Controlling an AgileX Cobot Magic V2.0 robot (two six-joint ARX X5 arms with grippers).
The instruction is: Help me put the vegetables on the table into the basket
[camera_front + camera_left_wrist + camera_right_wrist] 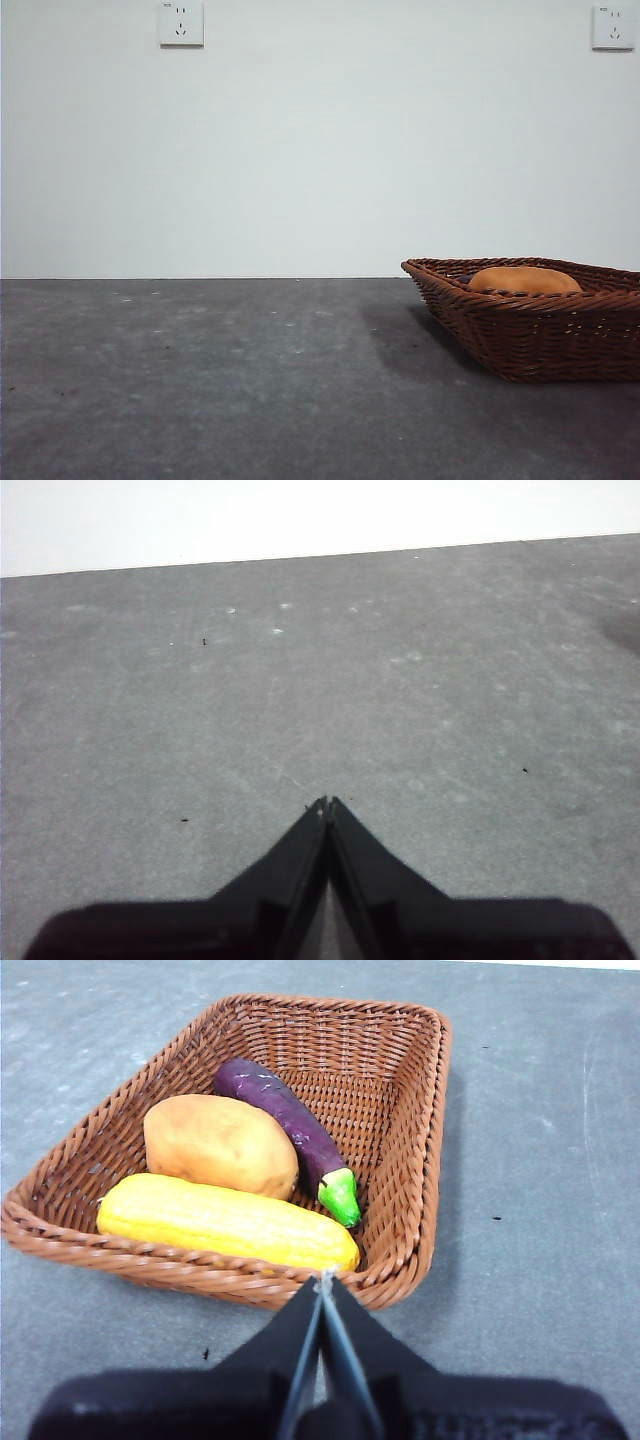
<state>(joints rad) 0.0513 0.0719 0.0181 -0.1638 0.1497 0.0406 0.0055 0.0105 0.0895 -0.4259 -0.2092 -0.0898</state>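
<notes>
The shallow reddish-brown woven wicker basket [400,1130] is sitting on the dark grey speckled table [200,380], holding all three vegetables: the large orange-brown potato [220,1145] is touching the yellow corn cob [225,1222] and the slim dark purple eggplant [290,1130]; the right gripper [325,1282] is hovering beside the basket's rim, jaws pressed together, gripping nothing; the left gripper [328,805] is hanging over bare table, likewise closed and empty.

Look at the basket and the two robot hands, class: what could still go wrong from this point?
Little is left to fail: the potato, corn and eggplant all lie inside the basket.
1. The right hand, shut, sits close to the basket's near rim; moving forward could nudge or tip it.
2. The corn rests against that rim, so a jolt might roll it out.
The left hand is over bare table, so it looks harmless.
</notes>
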